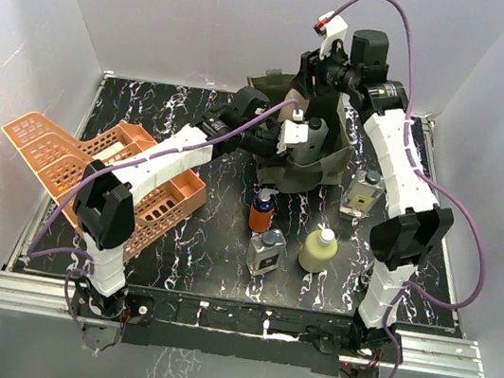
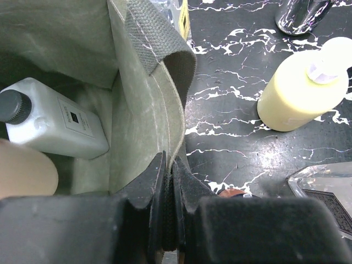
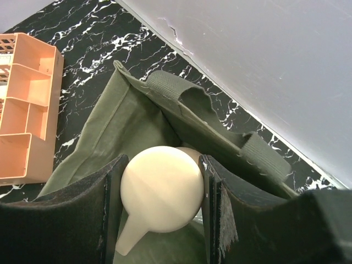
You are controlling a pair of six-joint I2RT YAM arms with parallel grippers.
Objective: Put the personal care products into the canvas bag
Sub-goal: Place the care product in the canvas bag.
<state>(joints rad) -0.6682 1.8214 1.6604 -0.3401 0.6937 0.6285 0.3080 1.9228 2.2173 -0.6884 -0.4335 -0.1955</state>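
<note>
Right gripper (image 3: 161, 220) clamps the tan bottle (image 3: 159, 184) upright, directly above the bag's (image 3: 107, 129) open mouth, so the way in looks straight down. Left gripper (image 2: 169, 192) is pinched on the bag's near rim.

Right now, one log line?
left gripper: shut on canvas bag rim | right gripper: shut on tan bottle at bag mouth | white bottle: inside
</note>
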